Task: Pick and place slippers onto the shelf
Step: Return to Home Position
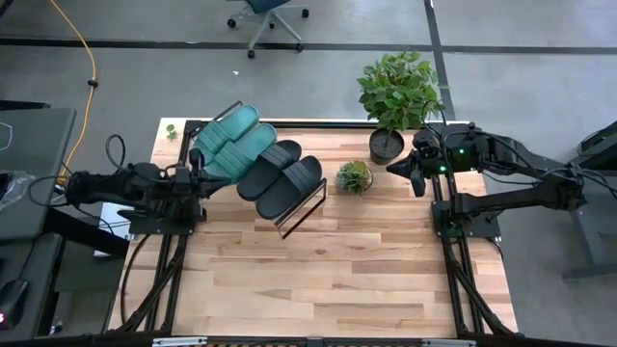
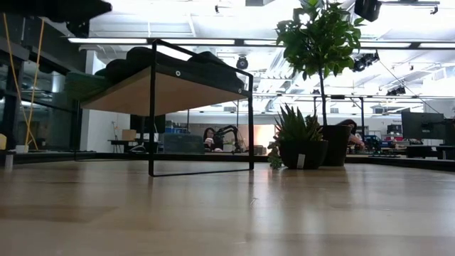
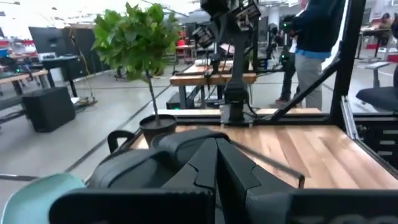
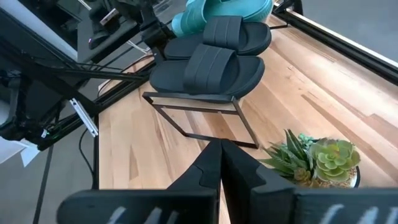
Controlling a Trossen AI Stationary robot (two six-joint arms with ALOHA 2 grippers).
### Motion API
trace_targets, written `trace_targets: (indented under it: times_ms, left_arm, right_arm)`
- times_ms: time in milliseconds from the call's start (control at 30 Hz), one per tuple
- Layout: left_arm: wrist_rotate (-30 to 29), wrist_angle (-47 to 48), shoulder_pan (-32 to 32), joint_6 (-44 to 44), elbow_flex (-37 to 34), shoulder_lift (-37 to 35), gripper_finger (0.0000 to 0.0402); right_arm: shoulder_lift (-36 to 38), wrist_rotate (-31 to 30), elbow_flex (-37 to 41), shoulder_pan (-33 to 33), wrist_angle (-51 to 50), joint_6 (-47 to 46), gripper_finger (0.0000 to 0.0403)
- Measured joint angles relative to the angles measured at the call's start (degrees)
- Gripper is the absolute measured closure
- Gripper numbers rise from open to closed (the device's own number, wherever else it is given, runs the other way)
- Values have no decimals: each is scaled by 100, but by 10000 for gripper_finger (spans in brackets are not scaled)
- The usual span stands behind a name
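The slippers (image 1: 258,162), a teal pair (image 1: 231,143) and a black pair (image 1: 281,178), lie side by side on the shelf (image 2: 170,92) at the table's (image 1: 337,280) 11 o'clock. My left gripper (image 3: 216,146) sits at the shelf's 9 o'clock, jaws together, holding nothing. My right gripper (image 4: 221,148) hangs at its 3 o'clock, past the succulent (image 1: 354,175), jaws together too.

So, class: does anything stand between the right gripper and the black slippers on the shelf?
Yes. The small succulent sits on the table between the right gripper and the black slippers, which lie on the shelf. The tall potted plant stands off that line.
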State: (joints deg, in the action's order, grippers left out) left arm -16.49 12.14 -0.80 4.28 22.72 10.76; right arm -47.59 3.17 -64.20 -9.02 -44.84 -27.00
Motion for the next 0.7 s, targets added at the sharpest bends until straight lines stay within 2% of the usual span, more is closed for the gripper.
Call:
trace_targets:
  times_ms: [100,267,433,600,700]
  left_arm:
    - [-330,-91,-190,47,-245,-212,401]
    - [-638,-831,-420,280,-733,-661,401]
    - [-628,-1081,-537,397,-1086,-1055,401]
    - [-291,-1650,-522,496,-1346,-1049,401]
    - [-242,-1578,-522,306,-1492,-1038,401]
  right_arm:
    - [0,-2,0,0,-10,-12,403]
    - [0,1,0,0,-47,-129,403]
    - [0,0,1,0,-124,-150,403]
    - [0,-5,2,-2,-219,-151,403]
    - [-2,-49,1,0,-243,-151,403]
